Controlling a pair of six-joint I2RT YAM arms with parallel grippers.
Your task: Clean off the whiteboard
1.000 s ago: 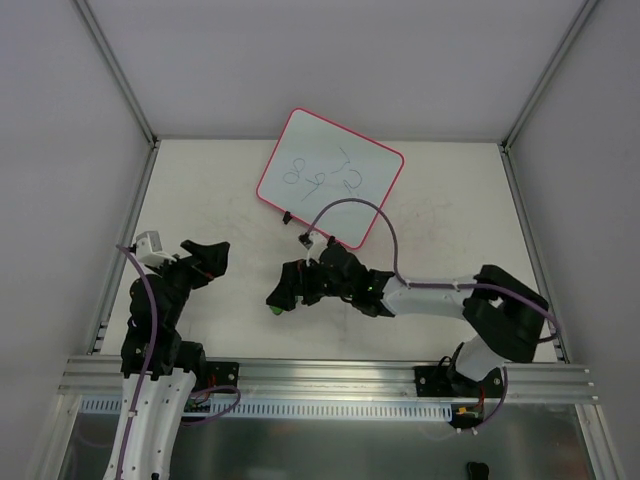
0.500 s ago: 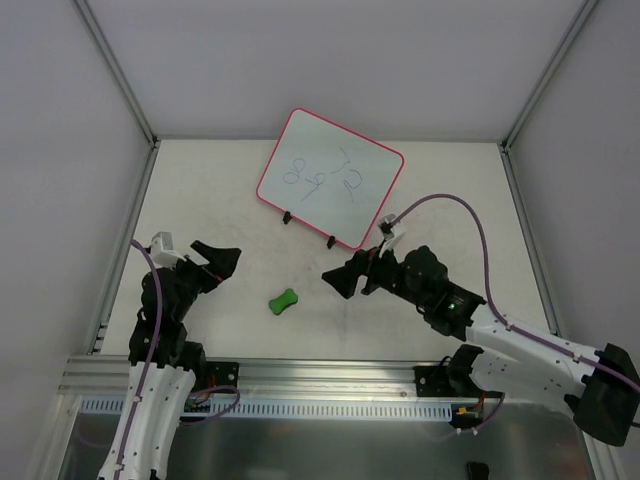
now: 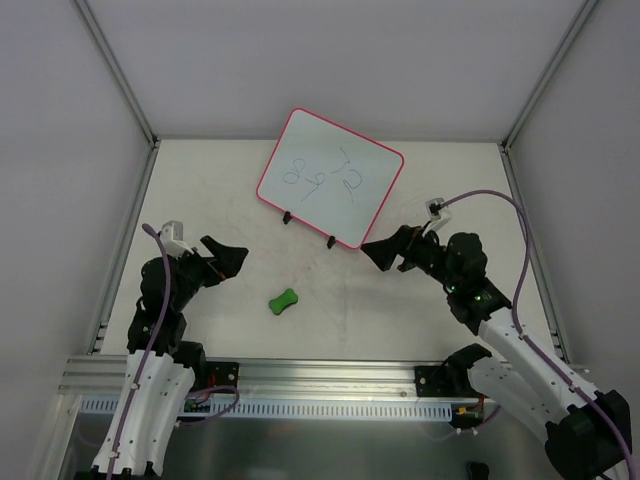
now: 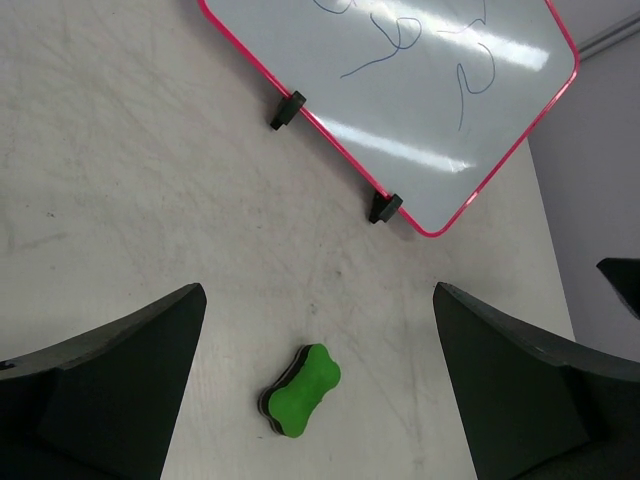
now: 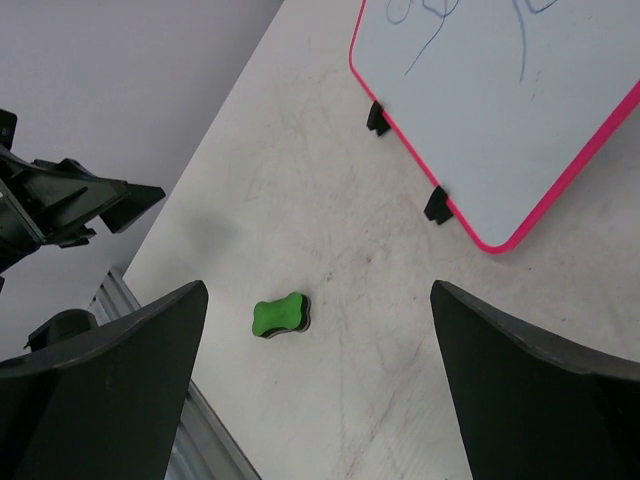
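While green eraser (image 3: 285,300) lies on table (image 3: 200,190), left fingers (image 4: 120,370), right fingers (image 5: 110,360) gape wide — empty.

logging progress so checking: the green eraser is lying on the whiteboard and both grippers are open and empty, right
Not quite. The green eraser lies on the table, apart from the whiteboard, as the top external view shows. The left gripper and right gripper are open and empty.
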